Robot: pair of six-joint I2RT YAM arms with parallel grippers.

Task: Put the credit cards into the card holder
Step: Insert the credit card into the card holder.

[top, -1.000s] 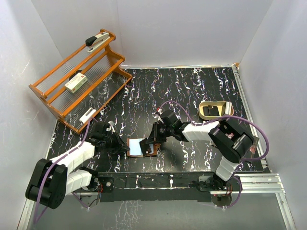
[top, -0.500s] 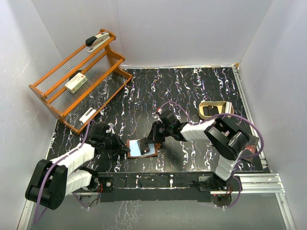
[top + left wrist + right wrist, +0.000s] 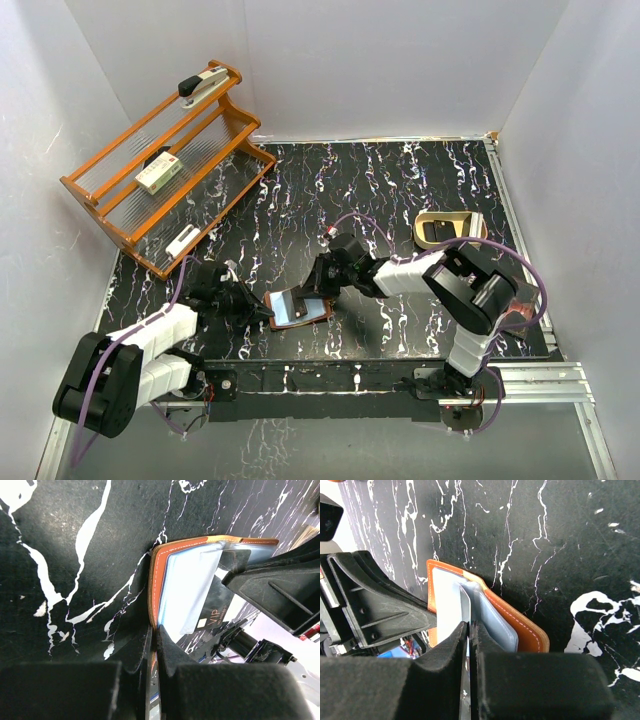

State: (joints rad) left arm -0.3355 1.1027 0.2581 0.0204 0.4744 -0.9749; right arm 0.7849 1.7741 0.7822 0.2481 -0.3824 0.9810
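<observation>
By the table's [image 3: 400,180] front edge, the card holder [image 3: 155,580] is pinched tight by the left gripper [image 3: 154,632], and a credit card [image 3: 465,600] by the right gripper [image 3: 469,626].

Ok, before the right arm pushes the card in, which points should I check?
1. Right gripper shut on the thin pale plastic card: ok.
2. Left gripper pinching the edge of the brown leather card holder: ok.
3. Card holder open, resting on the black marbled table: ok.
4. Pale card's tip inside a pocket: cannot tell.
5. Dark card lettered VIP fully seated: cannot tell.
6. Grippers apart from each other: ok.
</observation>
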